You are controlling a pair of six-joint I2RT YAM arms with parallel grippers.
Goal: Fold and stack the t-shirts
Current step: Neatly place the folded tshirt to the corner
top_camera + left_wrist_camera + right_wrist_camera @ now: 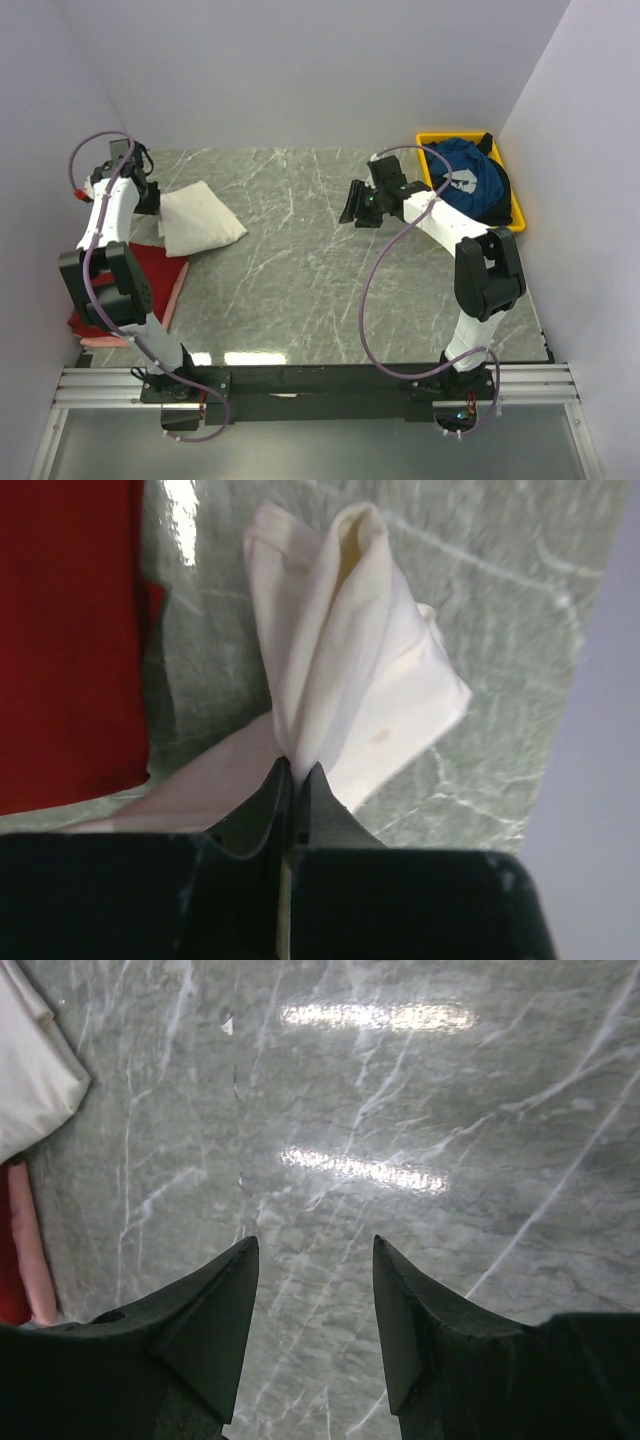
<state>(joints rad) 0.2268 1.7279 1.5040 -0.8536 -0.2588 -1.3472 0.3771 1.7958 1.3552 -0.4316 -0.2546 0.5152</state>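
The folded cream-white cloth t-shirt [350, 670], lying on the grey marbled desk [320, 270] just beside the dark red cloth t-shirt [150, 275], is pinched at one edge by the fully closed left gripper [297, 772], so its folds could be pulled open if dragged, while nothing is held by the half-open right gripper [315, 1250].

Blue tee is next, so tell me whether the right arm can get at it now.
Probably yes. The blue tee lies uncovered in the tray, close beside the right arm, whose fingers are open and empty. Nothing stands between them.
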